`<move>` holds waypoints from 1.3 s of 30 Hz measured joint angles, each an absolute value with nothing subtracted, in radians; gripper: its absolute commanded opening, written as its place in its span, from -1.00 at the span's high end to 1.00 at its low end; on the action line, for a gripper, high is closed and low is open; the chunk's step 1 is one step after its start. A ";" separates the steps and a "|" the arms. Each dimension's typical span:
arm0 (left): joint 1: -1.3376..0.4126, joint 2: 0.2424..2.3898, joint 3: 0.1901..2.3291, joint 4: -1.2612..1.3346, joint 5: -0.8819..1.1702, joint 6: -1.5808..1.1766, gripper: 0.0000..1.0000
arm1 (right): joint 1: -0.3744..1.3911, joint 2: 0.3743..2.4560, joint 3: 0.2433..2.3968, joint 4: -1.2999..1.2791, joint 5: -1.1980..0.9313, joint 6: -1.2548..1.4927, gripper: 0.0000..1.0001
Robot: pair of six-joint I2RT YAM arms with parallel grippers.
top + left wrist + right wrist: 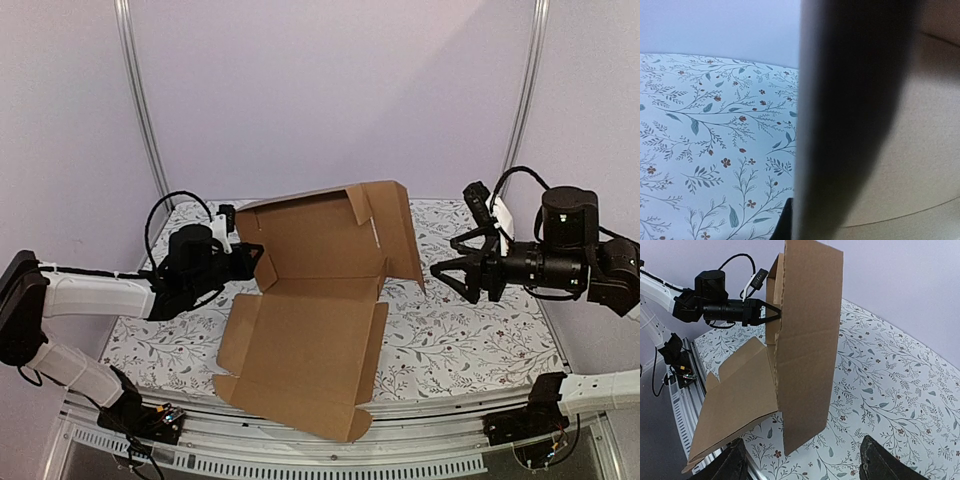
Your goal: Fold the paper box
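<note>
Brown flaps of the paper box (300,340) lie flat on the table (470,330), and its back part stands up. The left pincer (250,257) is pinched tight on the standing part's left edge. The right pincer (450,275) is wide open, holding nothing. The cardboard looks light and stiff, so grab it by its edges.

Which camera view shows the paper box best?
The top external view: the whole paper box is there, its near panel flat and its far panel raised. The right wrist view shows the paper box from the side, a raised flap in front. The left wrist view shows only a blurred patch of the paper box.
</note>
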State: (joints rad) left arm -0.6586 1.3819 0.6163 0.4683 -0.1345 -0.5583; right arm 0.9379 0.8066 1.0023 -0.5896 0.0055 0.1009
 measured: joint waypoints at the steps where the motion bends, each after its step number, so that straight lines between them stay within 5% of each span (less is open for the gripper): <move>1: -0.658 1.382 0.616 0.469 -0.120 -0.548 1.00 | 0.938 0.821 1.022 -0.596 0.007 0.088 -0.53; 24: -0.658 1.371 0.626 0.490 0.051 -0.467 1.00 | 0.889 1.095 1.147 -0.556 -0.316 -0.073 -0.19; 39: -0.657 1.388 0.635 0.486 -0.004 -0.456 1.00 | 0.889 1.210 1.174 -0.478 -0.403 -0.028 -0.17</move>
State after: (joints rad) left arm -0.6571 1.3876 0.6353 0.4862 -0.0036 -0.4561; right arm 0.8886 1.2102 1.1736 -0.4778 -0.4034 -0.0277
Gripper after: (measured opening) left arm 0.017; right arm 0.585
